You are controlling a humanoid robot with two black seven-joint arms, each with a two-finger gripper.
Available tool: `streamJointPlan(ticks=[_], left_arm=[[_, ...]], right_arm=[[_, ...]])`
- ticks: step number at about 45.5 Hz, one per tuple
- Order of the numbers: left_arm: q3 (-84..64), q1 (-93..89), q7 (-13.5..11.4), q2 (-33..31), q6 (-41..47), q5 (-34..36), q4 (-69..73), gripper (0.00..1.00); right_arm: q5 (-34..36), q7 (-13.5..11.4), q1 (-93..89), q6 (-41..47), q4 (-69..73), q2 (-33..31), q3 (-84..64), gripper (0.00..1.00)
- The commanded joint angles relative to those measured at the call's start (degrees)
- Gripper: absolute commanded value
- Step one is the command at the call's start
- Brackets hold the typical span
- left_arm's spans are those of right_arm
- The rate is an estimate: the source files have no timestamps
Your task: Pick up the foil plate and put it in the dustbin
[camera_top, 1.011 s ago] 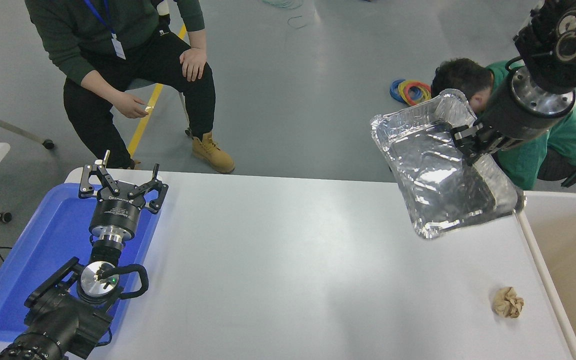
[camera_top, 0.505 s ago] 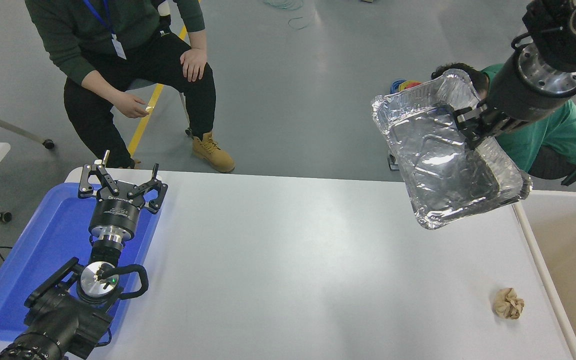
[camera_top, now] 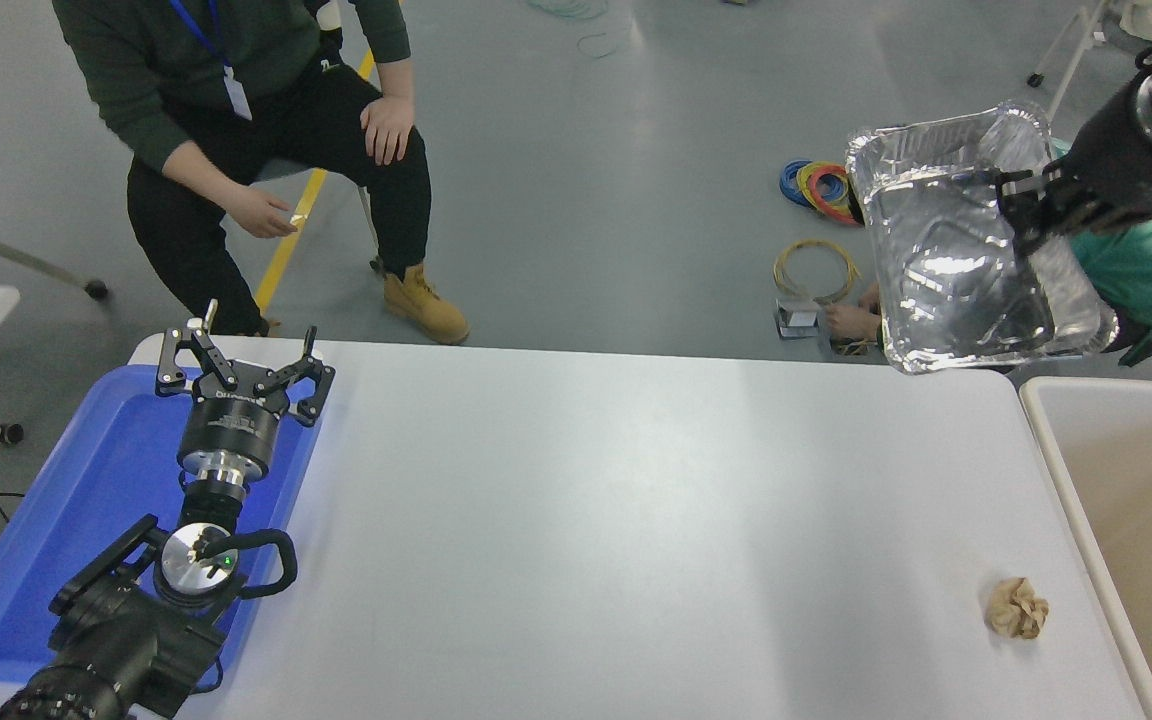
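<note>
The foil plate point(camera_top: 946, 270), shiny and crinkled, hangs tilted in the air beyond the table's far right corner, its hollow facing me. My right gripper point(camera_top: 1024, 203) is shut on its right rim, the arm coming in from the upper right. The dustbin point(camera_top: 1054, 470), cream-rimmed with a tan inside, stands against the table's right edge, below and to the right of the plate. My left gripper point(camera_top: 244, 368) is parked open over the blue tray at the lower left.
A crumpled brown paper ball point(camera_top: 1016, 607) lies near the table's front right. The blue tray point(camera_top: 56, 520) sits at the left edge. One person point(camera_top: 266, 110) sits beyond the table's far left; another in green point(camera_top: 1136, 275) crouches behind the plate, by cable coils point(camera_top: 816, 185) on the floor.
My right arm has carried the foil plate up and to the right, off the table's far right corner. The left arm has stayed still.
</note>
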Motion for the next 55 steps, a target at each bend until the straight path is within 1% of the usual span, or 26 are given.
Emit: streamJointPlan(ticks=[1, 12, 20, 27, 34, 41, 50, 55], left_arm=[[0.0, -0.07, 0.0, 0.01, -0.01, 0.0, 0.0, 1.0], [0.0, 0.02, 0.0, -0.07, -0.01, 0.0, 0.0, 1.0], [0.0, -0.07, 0.0, -0.07, -0.01, 0.0, 0.0, 1.0], [0.0, 0.02, 0.0, -0.07, -0.01, 0.0, 0.0, 1.0], [0.0, -0.07, 0.0, 0.01, -0.01, 0.0, 0.0, 1.0], [0.0, -0.07, 0.0, 0.01, -0.01, 0.0, 0.0, 1.0], [0.0, -0.07, 0.0, -0.07, -0.01, 0.0, 0.0, 1.0], [0.0, 0.02, 0.0, 0.01, -0.01, 0.0, 0.0, 1.0]], right_arm=[[0.42, -0.02, -14.85, -0.69, -19.02, -2.03, 0.4, 0.0], [3.41, -0.2, -26.9, -10.8, -28.07, -3.79, 0.75, 0.0], [4.37, -0.29, -34.98, -18.44, -30.28, -3.79, 1.89, 0.0], [4.64, -0.37, -41.49, -22.84, -33.0, -4.05, 4.17, 0.0], [4.73, -1.78, -47.82, -26.18, -33.62, -4.14, 8.92, 0.0], [4.64, -1.78, -54.85, -31.19, -33.71, -5.02, 11.91, 0.0], [4.73, -1.78, -61.53, -37.61, -33.71, -2.91, 18.32, 0.0], [4.64, -1.78, -64.17, -39.11, -33.71, -2.47, 21.84, 0.0]])
